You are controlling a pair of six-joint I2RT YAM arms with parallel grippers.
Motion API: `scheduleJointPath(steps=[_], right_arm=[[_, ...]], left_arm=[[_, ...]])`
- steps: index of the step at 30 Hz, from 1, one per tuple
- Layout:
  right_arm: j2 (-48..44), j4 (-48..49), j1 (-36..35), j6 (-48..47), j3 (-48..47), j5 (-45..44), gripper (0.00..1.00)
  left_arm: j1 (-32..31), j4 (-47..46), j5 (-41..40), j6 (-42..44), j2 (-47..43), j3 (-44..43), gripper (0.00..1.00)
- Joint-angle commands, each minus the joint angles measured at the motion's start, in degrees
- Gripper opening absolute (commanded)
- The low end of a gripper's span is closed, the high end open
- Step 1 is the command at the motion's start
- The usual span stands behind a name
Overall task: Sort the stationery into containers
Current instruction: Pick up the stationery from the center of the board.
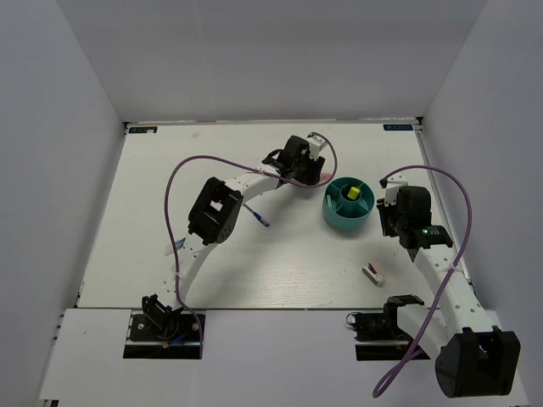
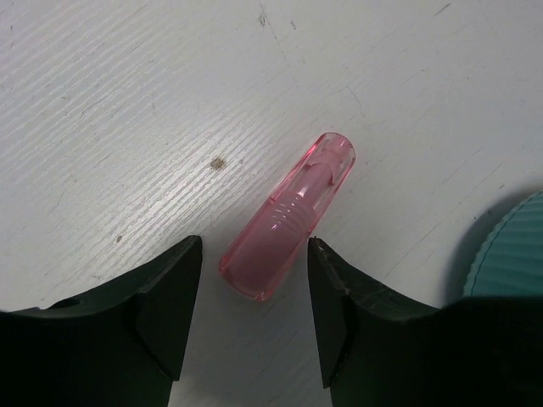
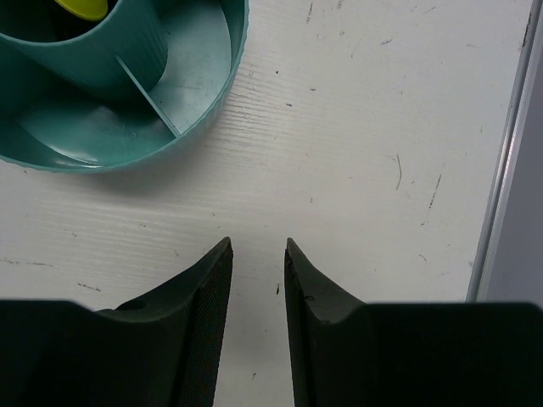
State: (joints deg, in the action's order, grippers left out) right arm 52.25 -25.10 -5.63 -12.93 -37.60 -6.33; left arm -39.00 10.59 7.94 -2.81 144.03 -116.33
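A translucent pink short marker (image 2: 288, 216) lies flat on the white table, and its near end sits between the tips of my open left gripper (image 2: 254, 254), close to the right fingertip. In the top view that gripper (image 1: 312, 172) is just left of the round teal organiser (image 1: 349, 214), with the pink marker (image 1: 325, 177) at its tip. A yellow-topped item (image 1: 350, 193) stands in the organiser's centre cup. My right gripper (image 3: 257, 254) hangs low over bare table with its jaws a little apart and empty, just right of the organiser (image 3: 127, 102). A thin blue pen (image 1: 257, 214) and a pink-white block (image 1: 373, 272) lie on the table.
The organiser's rim (image 2: 509, 254) shows at the right edge of the left wrist view. The table's right edge rail (image 3: 509, 170) runs close to my right gripper. Grey walls enclose the table on three sides. A purple cable loops over each arm.
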Motion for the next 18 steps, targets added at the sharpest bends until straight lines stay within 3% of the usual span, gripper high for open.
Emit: scheduleJointPath(steps=[1,12,18], right_arm=[[0.22,1.90,0.18,-0.69,0.34,-0.88,0.35],[0.04,2.16,0.18,-0.69,0.25,-0.97,0.35],[-0.13,2.08,-0.43,-0.70,0.34,-0.97,0.35]], left_arm=[[0.24,2.06,2.34,-0.18,1.08,-0.12,0.62],[-0.11,1.71,2.25,-0.18,0.29,2.69,0.39],[-0.37,0.93,1.73,0.43,-2.42,6.55,0.34]])
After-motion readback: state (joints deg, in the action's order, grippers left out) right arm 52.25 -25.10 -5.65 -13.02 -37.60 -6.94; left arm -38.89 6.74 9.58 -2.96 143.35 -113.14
